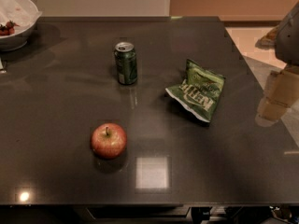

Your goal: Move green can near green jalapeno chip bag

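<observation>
The green can [125, 63] stands upright on the dark table [56, 125], left of centre toward the back. The green jalapeno chip bag [198, 90] lies crinkled on the table to the right of the can, with a clear gap between them. My gripper [275, 97] hangs at the right edge of the view, over the table's right side, to the right of the bag and far from the can. It holds nothing that I can see.
A red apple [108, 140] sits in front of the can, nearer the table's front edge. A white bowl [16, 20] with some food stands at the back left corner. The floor shows past the table's right edge.
</observation>
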`<control>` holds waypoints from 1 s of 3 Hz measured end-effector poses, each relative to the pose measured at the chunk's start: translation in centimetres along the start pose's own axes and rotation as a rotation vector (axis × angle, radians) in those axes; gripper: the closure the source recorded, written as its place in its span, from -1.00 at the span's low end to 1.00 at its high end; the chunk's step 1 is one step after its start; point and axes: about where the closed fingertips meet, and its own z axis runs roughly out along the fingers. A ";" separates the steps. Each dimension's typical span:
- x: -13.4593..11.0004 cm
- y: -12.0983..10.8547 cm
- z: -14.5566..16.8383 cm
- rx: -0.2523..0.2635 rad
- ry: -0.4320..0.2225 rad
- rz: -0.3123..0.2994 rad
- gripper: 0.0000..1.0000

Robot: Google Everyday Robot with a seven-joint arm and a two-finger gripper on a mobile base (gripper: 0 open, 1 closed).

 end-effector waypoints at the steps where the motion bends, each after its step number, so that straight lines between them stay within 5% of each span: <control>1: -3.2 -3.0 1.9 -0.024 -0.111 0.006 -1.00; 3: -10.5 -8.0 5.1 -0.054 -0.280 0.004 -1.00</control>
